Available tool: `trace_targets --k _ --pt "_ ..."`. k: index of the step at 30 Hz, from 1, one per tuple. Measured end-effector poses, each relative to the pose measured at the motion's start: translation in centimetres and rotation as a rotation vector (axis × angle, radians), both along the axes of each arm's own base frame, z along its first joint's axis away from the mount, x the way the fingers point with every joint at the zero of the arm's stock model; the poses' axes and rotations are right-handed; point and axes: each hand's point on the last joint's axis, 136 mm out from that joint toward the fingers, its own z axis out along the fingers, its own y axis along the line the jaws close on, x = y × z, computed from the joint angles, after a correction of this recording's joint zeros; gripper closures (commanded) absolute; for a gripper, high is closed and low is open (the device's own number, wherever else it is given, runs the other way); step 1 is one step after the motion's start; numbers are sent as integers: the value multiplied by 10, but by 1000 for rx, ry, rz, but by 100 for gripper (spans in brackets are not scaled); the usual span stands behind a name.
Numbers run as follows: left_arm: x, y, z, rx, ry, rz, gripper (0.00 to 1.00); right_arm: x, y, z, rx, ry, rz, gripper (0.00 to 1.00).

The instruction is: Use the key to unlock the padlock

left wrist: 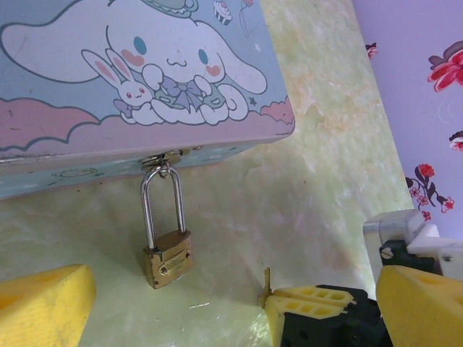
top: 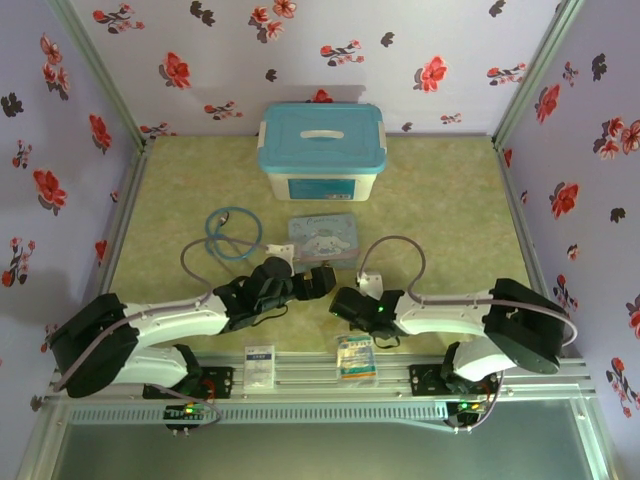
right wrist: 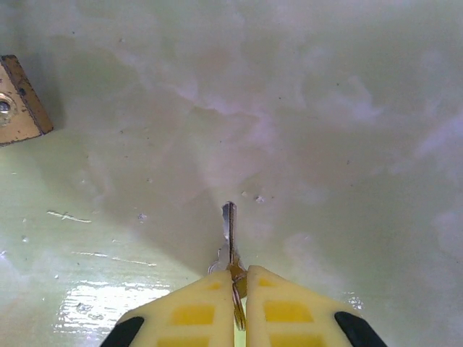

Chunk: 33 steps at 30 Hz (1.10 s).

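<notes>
While the left gripper (top: 318,280) hangs with its claw spread wide, yellow pads (left wrist: 43,303) flanking the scene and nothing between them, the padlock (left wrist: 168,259) sits right in front of it. Its closed shackle is looped through the hasp of the cartoon tin (left wrist: 145,72), and the brass body lies on the table (left wrist: 325,181) just off the tin's front edge. Over to the right, the right gripper (right wrist: 239,307) has its claw pressed together on the key (right wrist: 229,224), pinching the head. The blade pokes forward, low over the table, near the padlock but apart from it. The danger as I see it: nothing is steadying that padlock, so a push from the key could simply swing it aside on its hasp. And that's a thin sliver of metal in the pads, so any contact off the keyway could twist it or flick it out.
</notes>
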Motion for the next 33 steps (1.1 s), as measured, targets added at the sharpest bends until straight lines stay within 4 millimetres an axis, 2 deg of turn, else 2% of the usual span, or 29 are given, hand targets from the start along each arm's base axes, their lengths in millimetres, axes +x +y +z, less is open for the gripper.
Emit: trace_targets --k 3,8,11,14,16,19,22,25,30,33 --pt "1 -1 -2 -1 0 0 0 -1 0 1 28 -9 7 100" --pt "2 -4 -10 13 7 -2 0 -4 -5 3 104 -6 48 100" --pt "3 -6 -7 4 -13 -10 0 -6 -10 11 169 -9 92 100" --pt "5 -12 9 -38 -73 -34 1 -4 -6 32 298 -41 152 100" --pt "4 -14 26 -77 -132 -62 3 -2 2 56 406 -79 211 100" --pt "1 -18 45 -123 -199 -99 10 -2 14 89 536 -128 291 100" --pt "-5 -28 58 -170 -242 -165 20 -4 26 112 612 -134 367 100" --pt "-13 -38 66 -218 -264 -229 30 -9 40 126 663 -122 447 100" --pt "-15 -39 72 -278 -252 -235 32 -10 51 144 710 -139 513 100" --pt "-12 -33 64 -306 -184 -180 35 -8 53 150 722 -165 530 100"
